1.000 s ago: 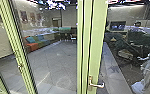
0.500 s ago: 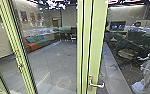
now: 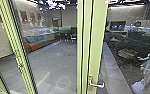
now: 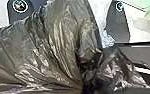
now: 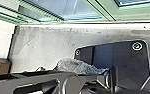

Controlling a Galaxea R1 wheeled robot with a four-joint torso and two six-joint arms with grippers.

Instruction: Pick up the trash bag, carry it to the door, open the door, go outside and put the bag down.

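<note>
The glazed door's pale green frame (image 3: 97, 45) stands upright close in front of me in the head view, with its metal lever handle (image 3: 97, 85) low down. A dark, shiny trash bag (image 4: 63, 37) spreads across the left wrist view, its plastic drawn into tight folds. My left gripper (image 4: 87, 81) is shut on the gathered part of the bag, which hides much of it. Grey crinkled plastic (image 5: 74, 65) shows behind the dark arm parts in the right wrist view. How my right gripper stands cannot be made out.
Through the glass are a tiled floor (image 3: 51, 65) and a colourful couch (image 3: 32, 46) at the left. Whitish reflections (image 3: 148, 72) lie over the right pane. Boxes (image 5: 2, 67) stand beside a pale wall, and a green frame (image 5: 101, 12) edges the concrete floor.
The dark shapes seen in the right-hand glass have shifted slightly. The door frame, handle and room look the same as before.
</note>
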